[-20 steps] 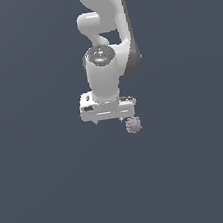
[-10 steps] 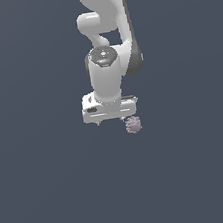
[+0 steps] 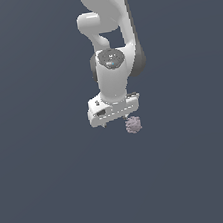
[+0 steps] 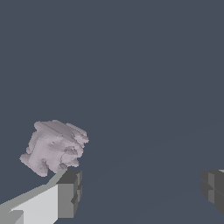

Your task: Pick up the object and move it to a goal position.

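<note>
Claw (image 4: 140,192) spread apart, holding nothing; pale bumpy object (image 4: 54,146) just outside one finger (image 4: 68,194), not between the fingers.

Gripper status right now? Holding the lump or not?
Gripper: open, jaws wide apart and holding nothing. The pinkish-grey lump lies just past one fingertip, outside the gap between the jaws.

The object (image 3: 133,125) is a small, bumpy, pale pinkish-grey lump (image 4: 55,146), roundish and berry-like, lying on the plain dark surface (image 3: 53,183).
</note>
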Motion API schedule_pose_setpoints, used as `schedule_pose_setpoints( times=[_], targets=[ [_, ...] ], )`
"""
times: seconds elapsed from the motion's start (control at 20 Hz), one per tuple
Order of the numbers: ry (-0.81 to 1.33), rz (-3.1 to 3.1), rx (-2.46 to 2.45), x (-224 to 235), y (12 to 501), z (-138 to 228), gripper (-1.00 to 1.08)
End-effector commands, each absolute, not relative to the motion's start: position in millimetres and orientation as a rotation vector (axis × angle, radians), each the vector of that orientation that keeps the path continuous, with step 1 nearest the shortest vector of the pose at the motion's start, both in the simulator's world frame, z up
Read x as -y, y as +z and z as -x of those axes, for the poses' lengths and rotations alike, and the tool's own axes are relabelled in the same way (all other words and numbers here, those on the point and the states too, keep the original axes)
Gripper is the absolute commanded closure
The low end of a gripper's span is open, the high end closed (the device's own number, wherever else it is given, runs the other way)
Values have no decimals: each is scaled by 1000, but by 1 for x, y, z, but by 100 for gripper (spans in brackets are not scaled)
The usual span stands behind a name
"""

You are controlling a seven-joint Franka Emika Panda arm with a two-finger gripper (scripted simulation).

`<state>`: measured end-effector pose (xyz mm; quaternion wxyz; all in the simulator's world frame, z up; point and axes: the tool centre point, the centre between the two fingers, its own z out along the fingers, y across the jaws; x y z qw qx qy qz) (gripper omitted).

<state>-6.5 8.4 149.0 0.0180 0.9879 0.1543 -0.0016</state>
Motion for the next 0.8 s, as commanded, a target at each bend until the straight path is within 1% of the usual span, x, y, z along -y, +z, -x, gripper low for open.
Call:
schedule_pose_setpoints(
  times=[0.0,0.75],
  targets=[
    [-8,-3048,-601,-14,145,8,-92],
    [-17,-2830,-1314,-52,126,21,-92]
  ],
)
